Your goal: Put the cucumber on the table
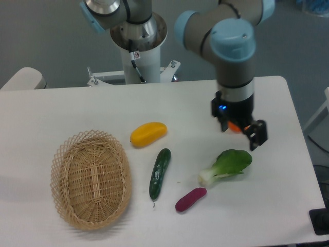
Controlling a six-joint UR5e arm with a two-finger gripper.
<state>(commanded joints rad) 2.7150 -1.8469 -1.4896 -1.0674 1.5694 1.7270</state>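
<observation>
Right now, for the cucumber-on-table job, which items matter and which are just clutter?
In the job:
- slim dark green cucumber, lying on the table
- large white tabletop
- gripper, open, empty

Just lying about:
- oval wicker basket
- yellow oblong fruit
- leafy green-and-white bok choy
- short purple vegetable
- orange fruit, mostly hidden behind the gripper

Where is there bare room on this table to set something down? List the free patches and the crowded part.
Free: the back-left table above the wicker basket; the front-right corner beyond the bok choy.
Crowded: the middle, with yellow fruit, cucumber, purple vegetable, and the tool hovering over the orange.
</observation>
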